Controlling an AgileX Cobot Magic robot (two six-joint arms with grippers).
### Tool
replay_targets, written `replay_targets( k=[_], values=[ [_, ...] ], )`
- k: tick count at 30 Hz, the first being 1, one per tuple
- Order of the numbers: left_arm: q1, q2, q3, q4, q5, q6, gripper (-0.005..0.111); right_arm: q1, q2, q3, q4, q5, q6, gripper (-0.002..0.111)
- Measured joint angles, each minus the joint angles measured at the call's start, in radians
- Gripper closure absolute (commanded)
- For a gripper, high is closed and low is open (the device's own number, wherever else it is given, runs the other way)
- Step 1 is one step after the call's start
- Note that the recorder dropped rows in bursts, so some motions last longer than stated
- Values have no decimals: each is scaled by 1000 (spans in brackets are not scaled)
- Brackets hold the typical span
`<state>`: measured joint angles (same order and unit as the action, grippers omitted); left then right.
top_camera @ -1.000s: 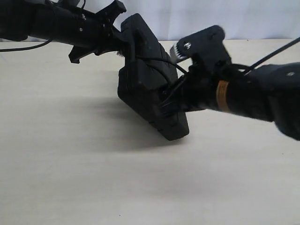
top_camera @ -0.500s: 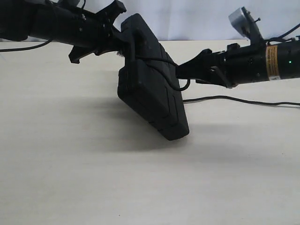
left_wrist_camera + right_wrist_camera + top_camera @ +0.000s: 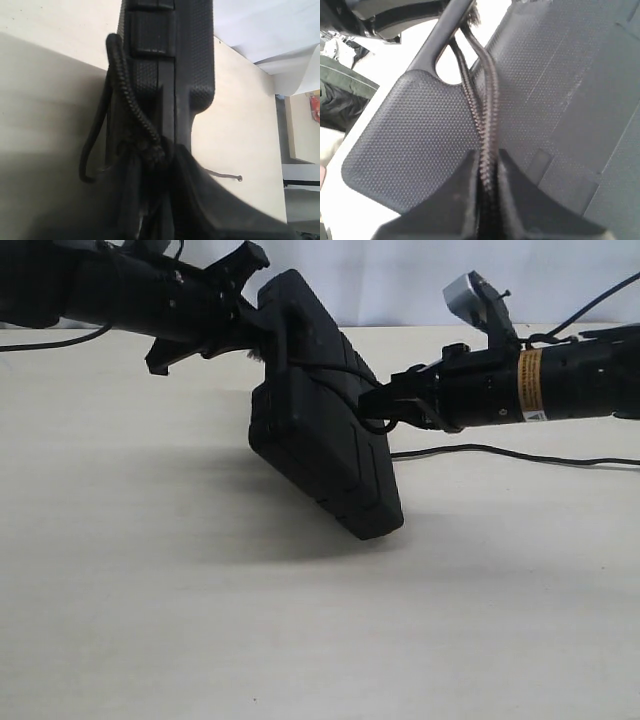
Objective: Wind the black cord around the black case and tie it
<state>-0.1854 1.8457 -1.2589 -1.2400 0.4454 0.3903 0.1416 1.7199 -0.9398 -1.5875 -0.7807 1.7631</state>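
Black cord (image 3: 487, 125) crosses the tilted black case (image 3: 320, 455) straight into the right gripper (image 3: 378, 408), pinched narrow on it; the left gripper (image 3: 260, 312) clamps the case's raised end

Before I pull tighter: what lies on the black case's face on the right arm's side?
Two strands of the black cord lie side by side on the black case, running into the right gripper, jaws shut on them. The jaws cover where the strands end.
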Motion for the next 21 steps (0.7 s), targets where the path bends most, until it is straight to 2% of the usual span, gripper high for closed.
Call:
replay_targets(
  k=[6, 11, 15, 18, 21],
  values=[
    [0, 0, 0, 37, -20, 25, 107, 0, 0, 0, 40, 1, -3, 104],
    [0, 0, 0, 41, -25, 210, 107, 0, 0, 0, 44, 1, -5, 104],
    [0, 0, 0, 41, -25, 248, 105, 0, 0, 0, 44, 0, -10, 104],
    [0, 0, 0, 41, -25, 262, 92, 0, 0, 0, 31, -5, -10, 104],
    [0, 0, 0, 41, -25, 288, 71, 0, 0, 0, 21, -7, -12, 104]
  ],
)
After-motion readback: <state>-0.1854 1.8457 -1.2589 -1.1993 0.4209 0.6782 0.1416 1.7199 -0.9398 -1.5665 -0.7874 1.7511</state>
